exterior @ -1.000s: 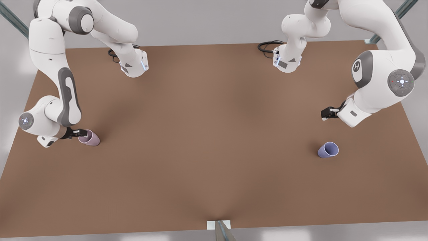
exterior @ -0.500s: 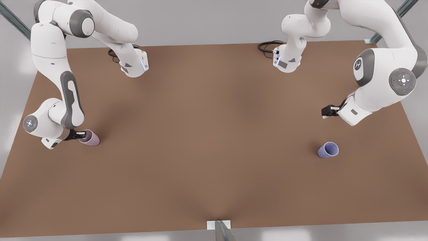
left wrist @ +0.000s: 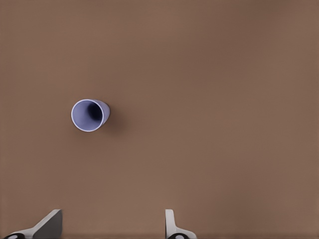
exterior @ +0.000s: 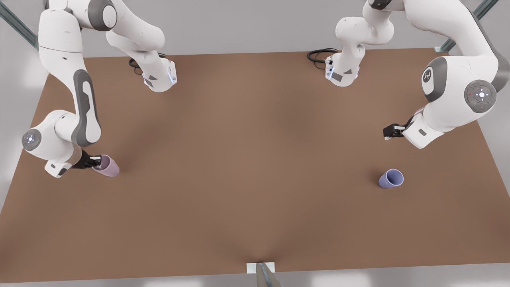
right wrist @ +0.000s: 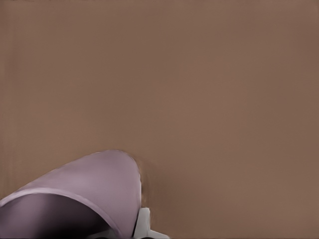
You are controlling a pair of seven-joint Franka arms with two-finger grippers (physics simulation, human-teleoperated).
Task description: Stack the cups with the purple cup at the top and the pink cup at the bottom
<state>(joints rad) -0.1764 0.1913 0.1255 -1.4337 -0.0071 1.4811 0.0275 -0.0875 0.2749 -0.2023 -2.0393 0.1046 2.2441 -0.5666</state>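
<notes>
Meanwhile: One Arm on the Pink Cup, the Other Waiting

The right gripper (exterior: pixel 95 162) is grasping the pink cup (exterior: pixel 107 166) by its rim near the table's (exterior: pixel 255 159) edge at the front view's left, apparently readying it as the stack's base. The left gripper (exterior: pixel 391 131) is hovering spread wide, waiting above the opposite edge; the purple cup (exterior: pixel 391 178) is standing free nearby, likely going on top afterwards.

Brown tabletop (exterior: pixel 247 167), grey surround, metal struts (exterior: pixel 16 24) at corners
</notes>
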